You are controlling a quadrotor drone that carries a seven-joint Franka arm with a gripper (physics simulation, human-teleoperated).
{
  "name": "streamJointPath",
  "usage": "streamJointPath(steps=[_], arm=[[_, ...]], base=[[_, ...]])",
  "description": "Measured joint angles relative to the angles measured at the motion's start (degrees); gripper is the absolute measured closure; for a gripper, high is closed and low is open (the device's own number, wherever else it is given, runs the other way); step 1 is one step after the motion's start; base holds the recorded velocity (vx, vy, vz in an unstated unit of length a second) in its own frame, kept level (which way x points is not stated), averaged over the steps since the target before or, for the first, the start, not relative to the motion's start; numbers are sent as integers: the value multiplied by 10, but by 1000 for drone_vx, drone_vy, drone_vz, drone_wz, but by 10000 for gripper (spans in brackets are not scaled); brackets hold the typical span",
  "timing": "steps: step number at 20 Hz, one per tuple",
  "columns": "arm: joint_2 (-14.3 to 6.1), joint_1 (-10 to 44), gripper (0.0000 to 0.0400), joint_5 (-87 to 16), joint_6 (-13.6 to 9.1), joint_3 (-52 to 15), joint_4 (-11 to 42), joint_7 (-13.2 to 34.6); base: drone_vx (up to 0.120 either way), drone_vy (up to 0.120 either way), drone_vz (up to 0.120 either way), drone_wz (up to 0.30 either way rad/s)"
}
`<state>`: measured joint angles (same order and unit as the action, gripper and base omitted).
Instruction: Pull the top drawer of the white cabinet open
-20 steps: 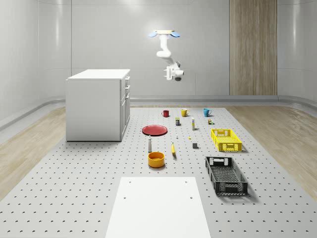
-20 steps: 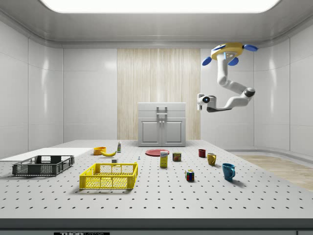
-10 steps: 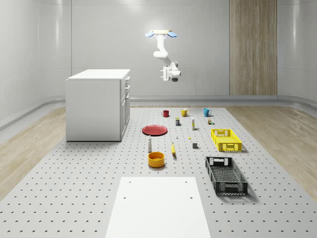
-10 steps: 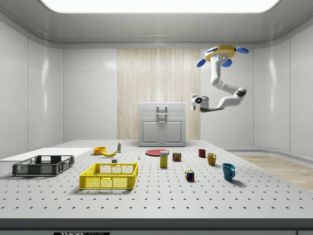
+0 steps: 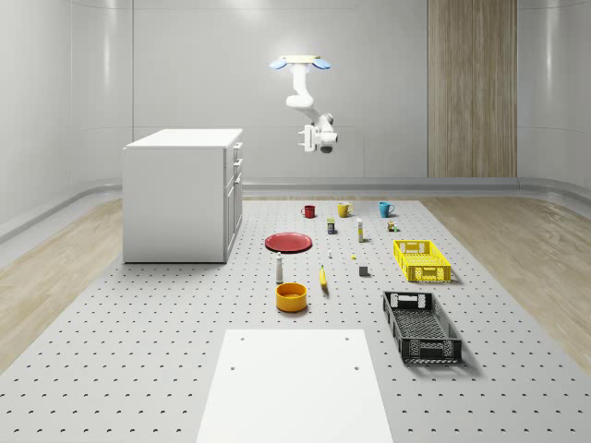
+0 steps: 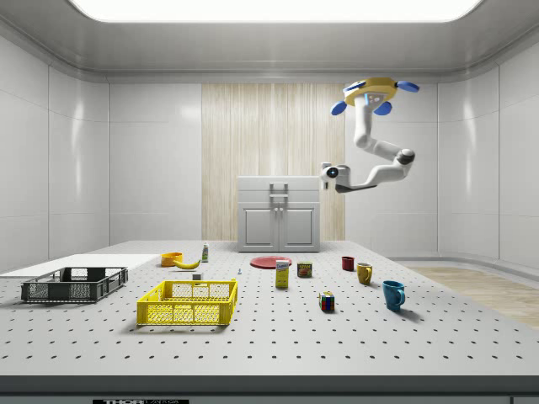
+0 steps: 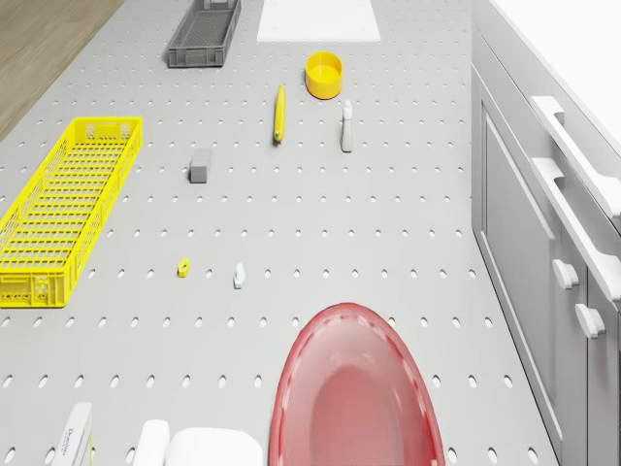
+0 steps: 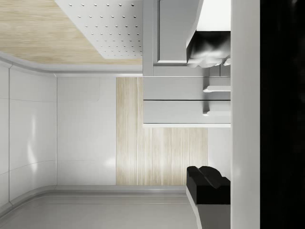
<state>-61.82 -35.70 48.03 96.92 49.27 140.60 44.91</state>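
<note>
The white cabinet (image 5: 178, 197) stands at the whole-scene view's left, its drawers on the face toward the mat. The top drawer (image 6: 279, 185), with a bar handle (image 6: 279, 188), is closed. The drone (image 5: 296, 63) hovers high in front of that face, well off from it. Its arm bends down to my gripper (image 5: 306, 138), about level with the cabinet's top and pointing at it across an open gap. In the wrist view my gripper (image 8: 209, 119) is open, its dark fingertips (image 8: 208, 182) far apart, with the top drawer (image 8: 181, 113) beyond them.
On the mat in front of the cabinet lie a red plate (image 5: 289, 242), an orange bowl (image 5: 291, 296), a banana (image 5: 323, 278), three mugs (image 5: 343, 209), a yellow crate (image 5: 422, 260) and a black crate (image 5: 421, 326). A white board (image 5: 295, 388) lies nearest the whole-scene camera.
The drone, arm and gripper have moved toward the cabinet, leftward in both fixed views, most of it in the first half second. The drawer stays closed.
</note>
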Motion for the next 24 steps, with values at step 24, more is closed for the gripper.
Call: streamJointPath(steps=[24], arm=[[-32,-28,95,-26,27,9,4,21]], base=[[120,-22,0,0]])
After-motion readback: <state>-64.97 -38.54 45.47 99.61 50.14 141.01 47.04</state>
